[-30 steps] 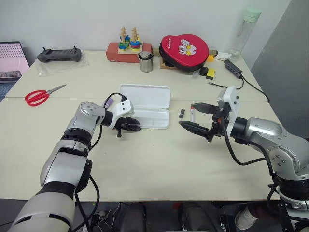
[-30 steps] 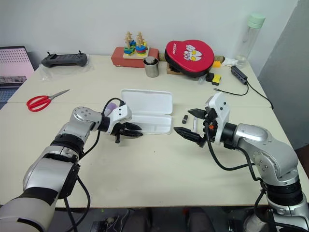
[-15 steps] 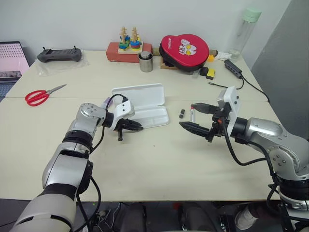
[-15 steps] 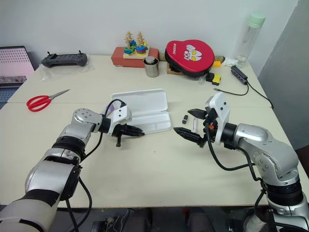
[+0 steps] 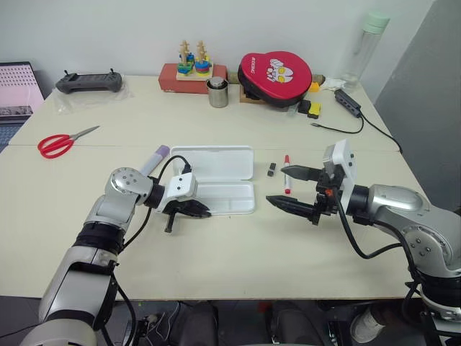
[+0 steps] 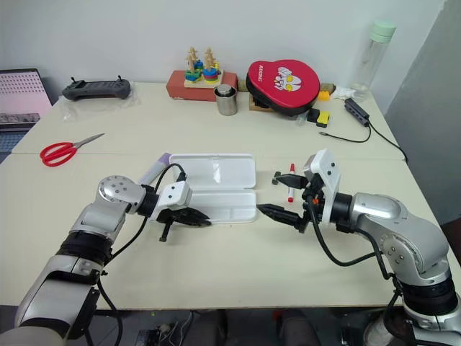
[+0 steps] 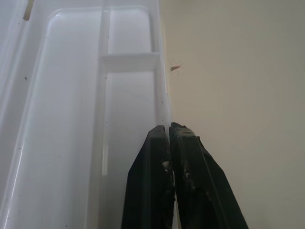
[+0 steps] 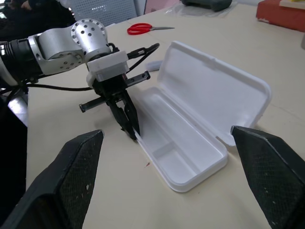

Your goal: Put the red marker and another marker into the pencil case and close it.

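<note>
The white pencil case lies open at mid table, its lid flat behind the empty tray. My left gripper is shut on the tray's near rim; the left wrist view shows its fingertips pressed together on that thin wall. The red marker lies just right of the case. The pale lavender marker lies off the lid's left end. My right gripper hovers open right of the case, near the red marker, with nothing in it.
A small black stub lies between case and red marker. Red scissors are far left. Along the back stand a controller, a stacking toy, a metal cup, a red pad and a bottle.
My left gripper closed on the tray's rim and pulled the case toward me, swinging it on the way. The lavender marker came into view. The right gripper drew back slightly.
</note>
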### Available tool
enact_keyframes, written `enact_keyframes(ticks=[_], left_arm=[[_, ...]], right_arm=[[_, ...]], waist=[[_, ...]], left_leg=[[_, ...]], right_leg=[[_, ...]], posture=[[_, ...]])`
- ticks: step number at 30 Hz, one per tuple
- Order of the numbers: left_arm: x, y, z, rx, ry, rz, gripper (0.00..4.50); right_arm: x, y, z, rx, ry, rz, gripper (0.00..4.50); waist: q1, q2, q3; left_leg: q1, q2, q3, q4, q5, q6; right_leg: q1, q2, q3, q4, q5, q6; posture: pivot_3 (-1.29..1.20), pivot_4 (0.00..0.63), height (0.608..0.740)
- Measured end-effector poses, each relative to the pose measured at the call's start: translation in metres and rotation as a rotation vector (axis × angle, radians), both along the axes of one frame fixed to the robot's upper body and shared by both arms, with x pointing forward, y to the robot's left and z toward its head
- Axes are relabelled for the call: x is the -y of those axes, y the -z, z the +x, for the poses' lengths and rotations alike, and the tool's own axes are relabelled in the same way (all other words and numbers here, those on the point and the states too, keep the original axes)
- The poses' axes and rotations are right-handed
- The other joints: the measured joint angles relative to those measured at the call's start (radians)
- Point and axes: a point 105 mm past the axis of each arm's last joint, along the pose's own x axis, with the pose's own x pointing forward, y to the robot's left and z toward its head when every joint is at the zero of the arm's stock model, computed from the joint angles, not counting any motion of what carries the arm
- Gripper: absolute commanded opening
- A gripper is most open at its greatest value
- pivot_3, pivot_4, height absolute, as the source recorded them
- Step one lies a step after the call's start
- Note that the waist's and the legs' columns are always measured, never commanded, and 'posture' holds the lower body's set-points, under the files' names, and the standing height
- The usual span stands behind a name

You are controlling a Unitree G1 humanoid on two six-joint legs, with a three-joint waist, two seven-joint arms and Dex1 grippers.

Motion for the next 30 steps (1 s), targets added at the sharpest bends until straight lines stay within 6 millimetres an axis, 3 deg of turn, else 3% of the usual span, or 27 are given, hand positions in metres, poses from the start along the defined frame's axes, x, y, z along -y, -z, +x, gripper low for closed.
enact_keyframes(ticks=[5, 12, 20, 26, 30], left_arm=[[0.003, 0.002, -0.009, -0.018, 0.005, -0.004, 0.03], [0.003, 0.002, -0.007, -0.01, -0.018, -0.004, 0.03], [0.017, -0.01, -0.015, -0.058, -0.029, -0.098, 1.64], [0.024, -0.021, -0.022, -0.055, -0.019, -0.139, 2.87], [0.03, -0.047, -0.022, -0.054, -0.066, -0.271, 3.71]], right_arm=[[0.0, 0.0, -0.001, -0.001, -0.002, -0.003, 4.5], [-0.001, 0.0, 0.002, 0.002, 0.014, 0.001, 4.5], [0.002, 0.019, 0.03, -0.036, 0.19, -0.025, 4.5], [-0.003, 0.023, 0.03, -0.049, 0.19, -0.022, 4.5], [0.002, 0.029, 0.046, -0.065, 0.299, -0.023, 4.5]], waist=[[0.0, 0.0, 0.0], [0.0, 0.0, 0.0], [0.0, 0.0, 0.0], [0.0, 0.0, 0.0], [0.0, 0.0, 0.0]], left_leg=[[0.0, 0.0, 0.0, 0.0, 0.0, 0.0], [0.0, 0.0, 0.0, 0.001, 0.0, 0.0], [0.0, 0.0, 0.0, 0.003, 0.0, 0.0], [0.0, 0.0, 0.0, 0.003, 0.0, 0.0], [0.0, 0.0, 0.0, 0.003, 0.0, 0.0]], right_leg=[[0.0, 0.0, 0.0, 0.0, 0.0, 0.001], [0.0, 0.0, 0.0, 0.0, -0.001, 0.002], [0.001, 0.0, 0.0, 0.0, 0.0, 0.002], [0.001, 0.0, 0.0, 0.0, 0.0, 0.002], [0.001, 0.0, 0.0, 0.0, -0.001, 0.004]], posture=[[0.0, 0.15, 0.74], [0.0, 0.15, 0.74], [0.0, 0.15, 0.74], [0.0, 0.15, 0.74], [0.0, 0.15, 0.74]])
